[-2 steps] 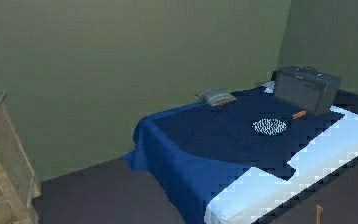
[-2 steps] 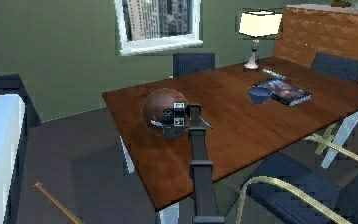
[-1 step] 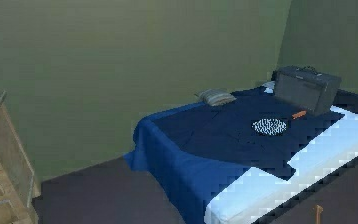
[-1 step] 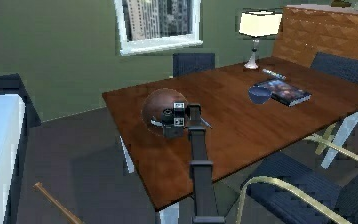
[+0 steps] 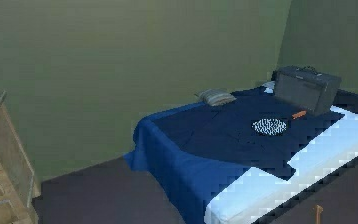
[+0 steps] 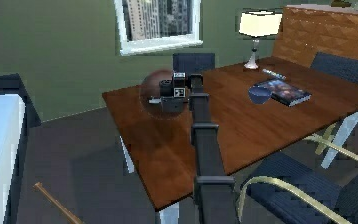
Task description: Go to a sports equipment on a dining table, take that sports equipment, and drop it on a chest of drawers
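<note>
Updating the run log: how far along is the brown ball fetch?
Done: robot is at the reddish-brown wooden dining table. In hand: dark gripper at the round brown ball; cannot tell whether it holds it. Left: lift, carry, drop on a chest of drawers, maybe the orange wooden cabinet behind.

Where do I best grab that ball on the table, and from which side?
Take the ball across its widest middle: it is a smooth sphere with no handle, so an off-centre grip would likely slip. It sits near the table's left corner in the arm side view, so come level from its right, where the gripper is.
</note>
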